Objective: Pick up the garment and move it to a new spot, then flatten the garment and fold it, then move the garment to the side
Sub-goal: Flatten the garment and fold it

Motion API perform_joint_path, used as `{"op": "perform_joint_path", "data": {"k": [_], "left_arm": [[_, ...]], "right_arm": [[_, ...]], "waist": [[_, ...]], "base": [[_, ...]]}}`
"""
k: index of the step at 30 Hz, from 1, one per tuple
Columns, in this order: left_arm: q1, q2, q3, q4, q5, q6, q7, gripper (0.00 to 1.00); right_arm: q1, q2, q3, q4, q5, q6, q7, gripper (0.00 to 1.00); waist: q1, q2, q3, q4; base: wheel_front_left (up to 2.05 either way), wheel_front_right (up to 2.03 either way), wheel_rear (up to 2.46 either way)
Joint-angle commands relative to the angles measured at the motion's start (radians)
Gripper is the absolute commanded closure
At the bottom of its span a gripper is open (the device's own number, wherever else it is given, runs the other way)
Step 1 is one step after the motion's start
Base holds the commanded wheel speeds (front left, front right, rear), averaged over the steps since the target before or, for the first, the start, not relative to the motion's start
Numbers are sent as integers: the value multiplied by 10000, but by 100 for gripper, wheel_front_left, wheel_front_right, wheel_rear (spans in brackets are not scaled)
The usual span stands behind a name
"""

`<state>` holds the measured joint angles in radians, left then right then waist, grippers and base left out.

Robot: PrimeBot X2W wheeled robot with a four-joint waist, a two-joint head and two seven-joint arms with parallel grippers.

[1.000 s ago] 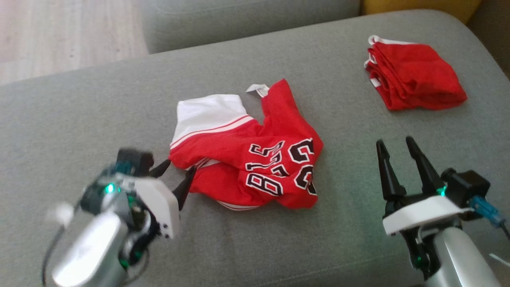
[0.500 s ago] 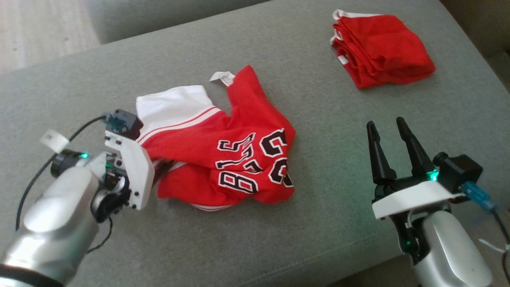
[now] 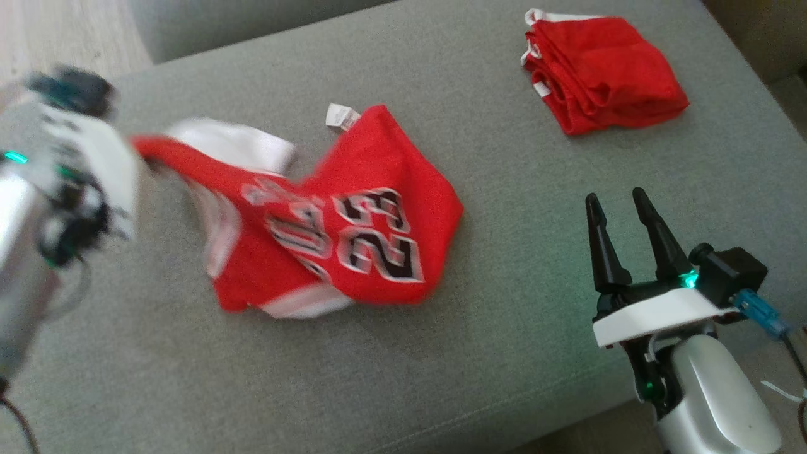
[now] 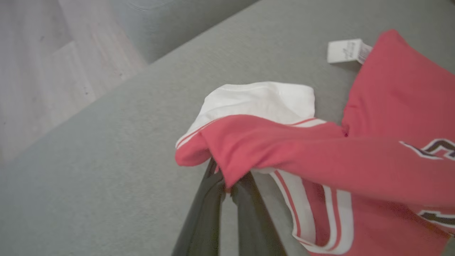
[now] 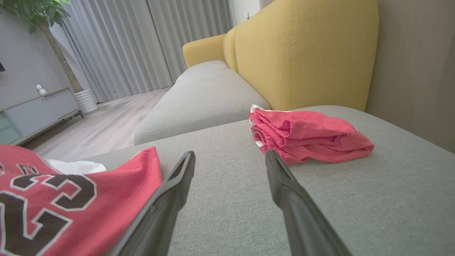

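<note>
The left pincer [image 4: 227, 179] is clamped shut on a fold of the red basketball jersey [image 3: 353, 208], gripping it at the red edge next to the white sleeve panel [image 4: 259, 97]. From that grip a strip of red cloth stretches taut towards the middle of the grey sofa cushion [image 3: 504, 315]. The rest of the jersey lies rumpled on the middle of the cushion, with its black-and-white 23 facing up. A small white label [image 3: 342, 116] sticks out at its far edge.

The right pincer [image 3: 615, 197] stands wide and empty over the near right part of the cushion, well apart from the jersey. Its fingers point towards the folded red shorts [image 3: 605, 69] at the far right corner. Behind the shorts the right wrist view shows a yellow backrest [image 5: 302, 53].
</note>
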<state>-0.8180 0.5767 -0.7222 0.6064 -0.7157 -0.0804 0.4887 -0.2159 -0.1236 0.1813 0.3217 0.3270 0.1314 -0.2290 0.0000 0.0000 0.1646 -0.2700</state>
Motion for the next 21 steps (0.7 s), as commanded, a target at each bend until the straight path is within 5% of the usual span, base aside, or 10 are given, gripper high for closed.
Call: {"op": "perform_joint_path", "data": {"k": [1,8,10,11,12,21], "left_arm": [[-803,606,616,56,130,167,-197,100],[-2008,912,966,1837,807,836,-1647,100],[-2164,798,1028,2357,868,1002,-2059,68],[-2183,695,1082,2615,817,1037,-2228,16],[-2185,573,1123,2846,753,1028,-2380,0],[-2139,-226,826,3555,937,425,-4156,0]], "right_arm": [[-389,-97,216,-353,-10,-7,-32,0],[-778,-81,389,-394,59,-7,-45,0],[-844,-52,412,-354,63,-7,-69,0],[-863,-33,424,-320,62,-7,-81,0],[-875,-17,434,-280,60,-7,-92,0],[-694,-131,427,49,32,-7,-126,0]], "waist": [[0,0,163,1],[0,0,895,-254],[0,0,1028,-269],[0,0,1049,-259],[0,0,1052,-228],[0,0,218,553]], "base": [[0,0,0],[0,0,0],[0,0,0],[0,0,0],[0,0,0],[0,0,0]]}}
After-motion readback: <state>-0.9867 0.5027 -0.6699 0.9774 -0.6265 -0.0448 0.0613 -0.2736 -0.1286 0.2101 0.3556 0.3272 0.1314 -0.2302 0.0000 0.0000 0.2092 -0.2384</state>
